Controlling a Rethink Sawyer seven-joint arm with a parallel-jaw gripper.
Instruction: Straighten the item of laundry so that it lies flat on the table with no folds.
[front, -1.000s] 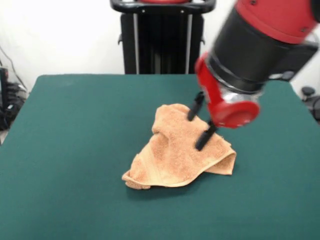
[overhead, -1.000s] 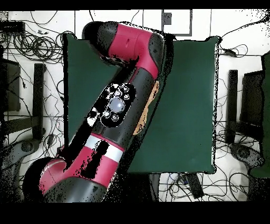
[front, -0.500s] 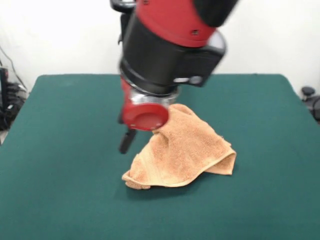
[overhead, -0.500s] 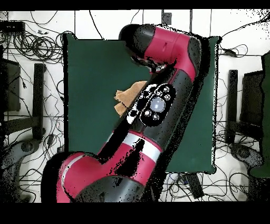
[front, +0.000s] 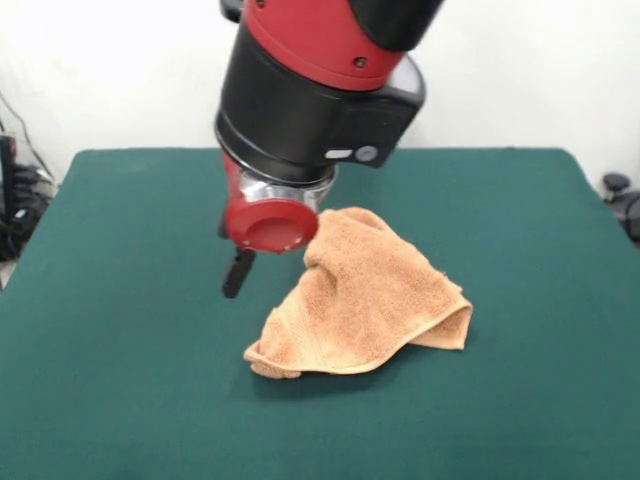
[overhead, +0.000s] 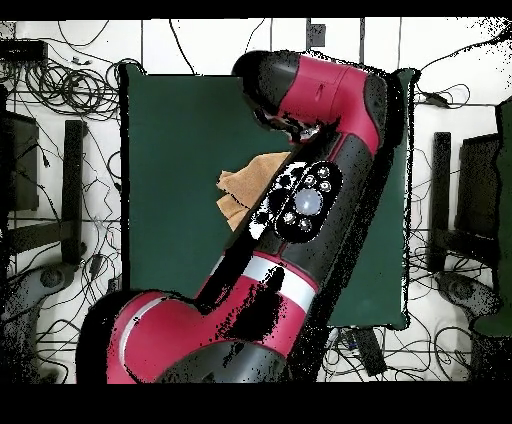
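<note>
The orange-tan towel (front: 365, 300) lies crumpled in a rough triangle near the middle of the dark green table (front: 120, 330). One part is folded over the top and a rolled edge runs along the front. My gripper (front: 238, 272) hangs just left of the towel, beside its upper left fold and apart from it, and holds nothing. The red and black wrist hides most of the gripper. In the overhead view part of the towel (overhead: 243, 186) shows left of the arm, on the table (overhead: 175, 130). The arm hides the rest of the towel and the gripper.
The robot's black pedestal (front: 320, 90) stands at the table's far edge. The big red and black arm (overhead: 300, 200) crosses the table's middle in the overhead view. Cables and black stands (overhead: 60, 90) lie on the floor around the table.
The arm has swung from the towel's right side, over the towel, to its left side. The gripper now hangs off the cloth. The towel has not moved.
</note>
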